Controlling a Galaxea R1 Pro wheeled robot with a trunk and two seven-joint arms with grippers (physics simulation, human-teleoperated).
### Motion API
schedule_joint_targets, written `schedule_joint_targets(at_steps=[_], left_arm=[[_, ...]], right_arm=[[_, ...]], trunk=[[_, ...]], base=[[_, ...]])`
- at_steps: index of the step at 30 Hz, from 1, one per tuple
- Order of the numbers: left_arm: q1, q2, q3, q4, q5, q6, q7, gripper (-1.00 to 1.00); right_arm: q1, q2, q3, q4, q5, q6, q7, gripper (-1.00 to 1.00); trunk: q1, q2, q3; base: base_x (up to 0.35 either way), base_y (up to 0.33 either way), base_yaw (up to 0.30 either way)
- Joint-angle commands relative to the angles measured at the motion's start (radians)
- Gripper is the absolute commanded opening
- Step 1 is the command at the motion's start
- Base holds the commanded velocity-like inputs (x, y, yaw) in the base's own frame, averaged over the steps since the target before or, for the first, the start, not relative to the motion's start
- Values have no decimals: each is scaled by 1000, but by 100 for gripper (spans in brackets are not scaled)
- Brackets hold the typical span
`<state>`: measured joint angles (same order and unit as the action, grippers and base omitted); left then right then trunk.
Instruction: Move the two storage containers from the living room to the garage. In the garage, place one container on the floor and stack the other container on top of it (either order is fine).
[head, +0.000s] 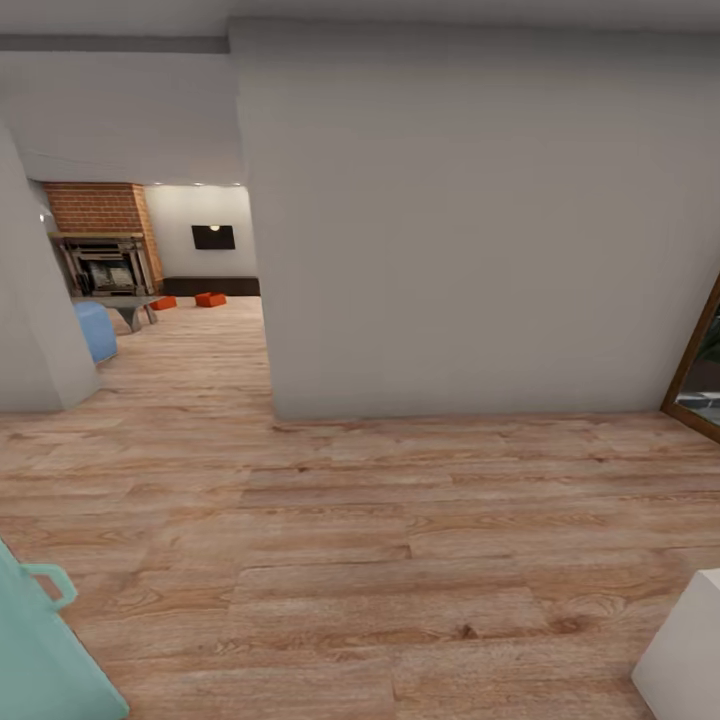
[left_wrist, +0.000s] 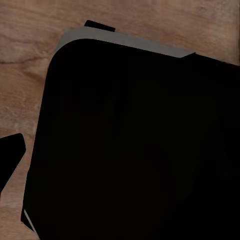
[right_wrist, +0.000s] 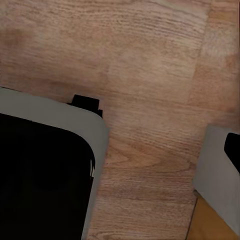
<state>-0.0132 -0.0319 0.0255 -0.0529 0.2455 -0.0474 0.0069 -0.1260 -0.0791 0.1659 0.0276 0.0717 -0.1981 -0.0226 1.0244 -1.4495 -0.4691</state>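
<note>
Two storage containers (head: 188, 300) (far off) beside fireplace (head: 104, 263).

A home interior: light wood plank floor (head: 350, 560), plain white wall (head: 470, 230), and beyond an opening, a living room with brick fireplace (head: 103, 240), blue sofa (head: 95, 330), wall-mounted screen (head: 213, 237).

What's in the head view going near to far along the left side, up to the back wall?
Teal object with a handle → wood plank floor → blue sofa → two storage containers beside the glass coffee table → brick fireplace, dark panel on the far wall.
</note>
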Motion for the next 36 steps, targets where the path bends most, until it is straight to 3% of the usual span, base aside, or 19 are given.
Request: schedule_joint_targets(at_steps=[1, 15, 36], left_arm=[[-1, 0, 2, 1, 3, -3, 1, 100], [-1, 0, 2, 1, 3, -3, 1, 100], [-1, 0, 2, 1, 3, -3, 1, 100]], right_arm=[[-1, 0, 0, 3, 5, -5, -2, 100], [-1, 3, -7, 5, -7, -2, -1, 100], [-1, 2, -8, 4, -9, -6, -2, 100]], trunk=[[1, 0, -1], [1, 0, -1], [1, 0, -1]], base=[[322, 0, 0], [322, 0, 19], [322, 0, 259]])
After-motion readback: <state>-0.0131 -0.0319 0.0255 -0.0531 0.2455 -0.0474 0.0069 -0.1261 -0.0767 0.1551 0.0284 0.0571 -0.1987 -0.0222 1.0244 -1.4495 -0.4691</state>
